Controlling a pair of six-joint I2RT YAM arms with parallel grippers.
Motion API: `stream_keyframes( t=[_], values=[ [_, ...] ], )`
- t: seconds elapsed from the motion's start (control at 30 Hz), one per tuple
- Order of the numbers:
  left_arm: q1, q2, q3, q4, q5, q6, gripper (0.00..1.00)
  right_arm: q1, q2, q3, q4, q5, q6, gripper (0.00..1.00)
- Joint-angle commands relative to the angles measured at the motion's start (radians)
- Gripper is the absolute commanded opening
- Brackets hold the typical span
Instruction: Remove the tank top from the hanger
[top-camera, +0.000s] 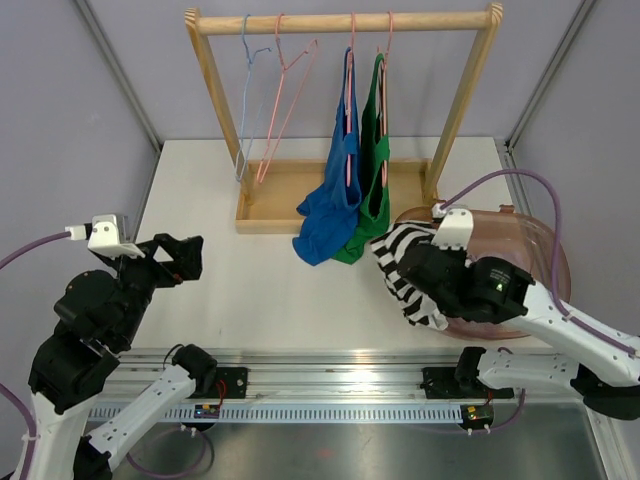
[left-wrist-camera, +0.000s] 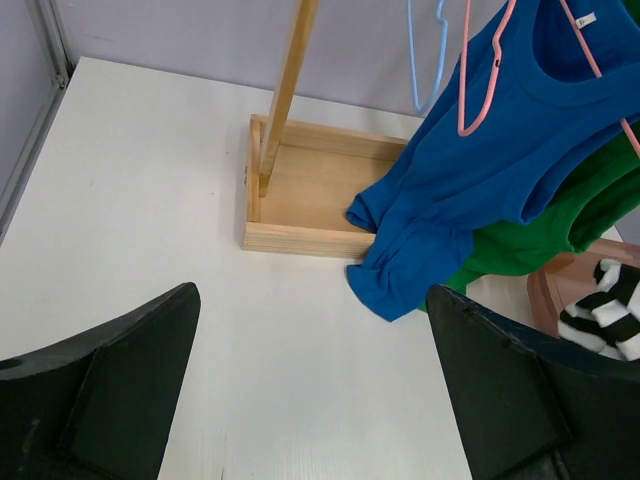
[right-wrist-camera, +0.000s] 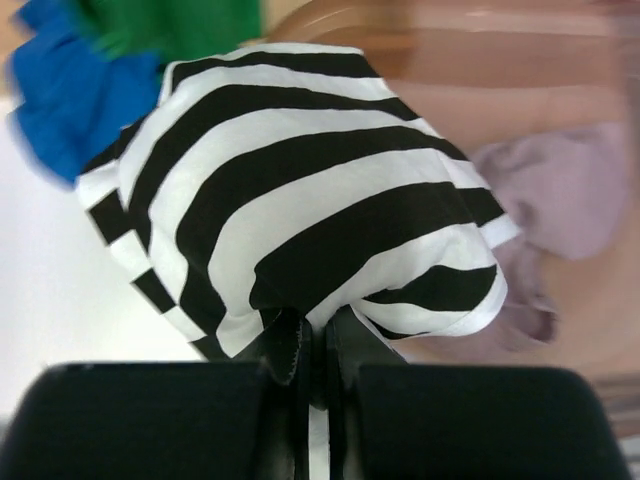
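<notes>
White tabletop (top-camera: 250, 290) is seen beneath everything, closed in by pale grey walls. To the front right of the wooden rack (top-camera: 340, 20), the right gripper (right-wrist-camera: 318, 345) is shown with its fingers pressed nearly together, and a fold of the striped tank top (right-wrist-camera: 300, 190) is pinched between them. That black-and-white top is held bunched and is on no hanger. It is lifted over the rim of a pink basin (top-camera: 540, 250), which is set just right of the rack's foot. A lilac cloth (right-wrist-camera: 560, 190) is seen inside the basin.

To the front left of the rack, well apart from it, the left gripper (left-wrist-camera: 310, 300) is held above the table with its fingers spread wide, and nothing is gripped.

On the rack's rail, toward its right end, a blue tank top (top-camera: 330, 210) and a green tank top (top-camera: 375, 200) are hung on pink hangers, and their hems are draped over the front edge of the rack's tray base. Toward the left end of the rail, a bare light-blue hanger (top-camera: 245, 100) and a bare pink hanger (top-camera: 285, 100) are hung side by side.
</notes>
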Motion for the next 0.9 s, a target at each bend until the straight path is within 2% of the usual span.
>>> stream_keyframes(
  t=[0.0,0.07,0.2,0.27,0.4,0.53,0.67,0.77,0.83,0.87],
  values=[
    [0.002,-0.014,0.004,0.024,-0.024,0.019,0.99,-0.156,-0.026,0.052,-0.207,0.148,0.012,0.0],
    [0.002,-0.014,0.005,0.027,-0.02,0.016,0.99,-0.227,-0.051,0.049,-0.136,0.147,-0.045,0.0],
    [0.002,-0.005,0.007,0.033,-0.008,0.019,0.99,-0.453,-0.06,0.066,0.016,0.082,-0.24,0.0],
    [0.002,0.006,0.008,0.037,-0.002,0.022,0.99,-0.517,-0.04,0.087,0.084,0.044,-0.311,0.0],
    [0.002,0.014,0.01,0.047,0.012,0.027,0.99,-0.665,0.03,0.123,0.139,0.021,-0.386,0.0],
    [0.002,0.028,0.021,0.053,0.035,0.028,0.99,-0.828,0.076,0.121,0.207,-0.065,-0.446,0.0],
    [0.002,0.046,0.047,0.048,0.044,-0.001,0.99,-0.917,0.112,0.109,0.264,-0.154,-0.472,0.0],
    [0.002,0.058,0.065,0.059,0.061,-0.031,0.99,-0.931,0.147,0.074,0.288,-0.195,-0.449,0.0],
    [0.002,0.067,0.076,0.086,0.096,-0.045,0.99,-0.936,0.161,0.036,0.302,-0.191,-0.443,0.15],
    [0.002,0.08,0.085,0.094,0.117,-0.048,0.99,-0.937,0.178,0.026,0.3,-0.177,-0.426,0.27]
  ],
)
